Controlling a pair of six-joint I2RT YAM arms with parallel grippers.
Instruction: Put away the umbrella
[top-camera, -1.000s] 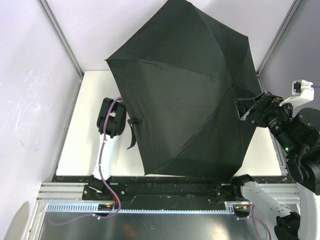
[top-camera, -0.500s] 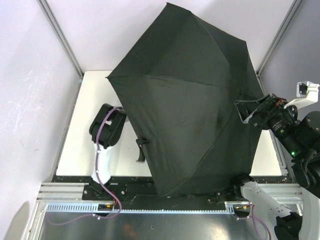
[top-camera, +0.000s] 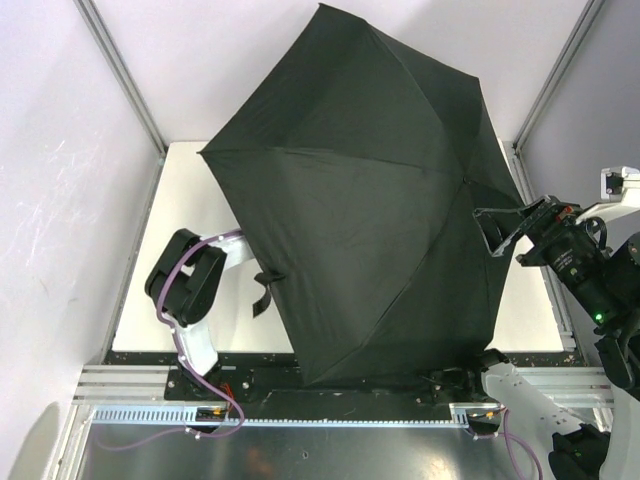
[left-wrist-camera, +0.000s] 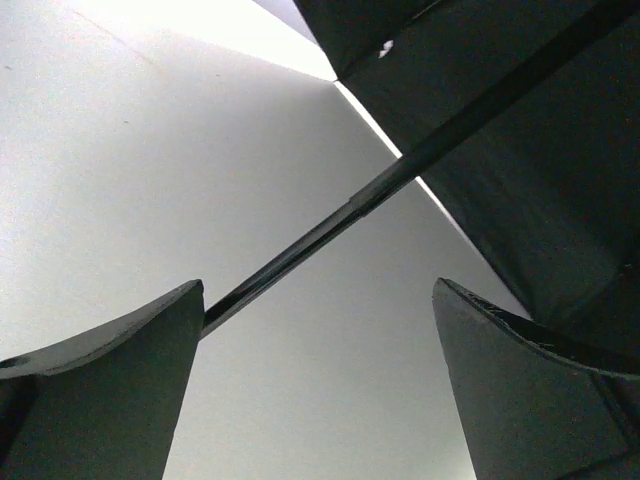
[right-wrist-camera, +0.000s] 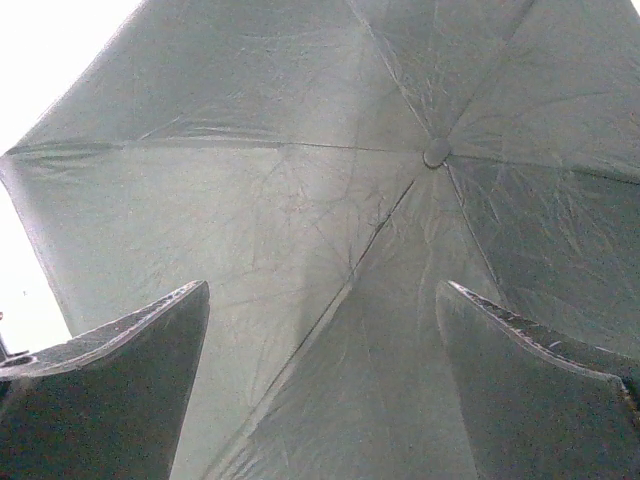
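The umbrella stands fully open and fills the middle of the overhead view. Its canopy is tilted over the white desk, and the closure strap dangles off the rim at centre left.

My left claw is spread wide and holds nothing. In its own camera the shaft runs from upper right down to the finger at lower left. I cannot tell whether it touches that finger. My right claw is also wide and empty, and it looks straight at the outside of the canopy with the round cap just above centre.

As I judge it, the step is to get a firm hold so the canopy can be folded.

- **Left claw:** I would centre the shaft between the fingers before closing, because it sits off to one side and a pinch there could roll it out.
- **Right claw:** I would keep it off the thin fabric and the ribs, and brace near the cap.
- **Strap:** I would keep clear of it so it does not snag.
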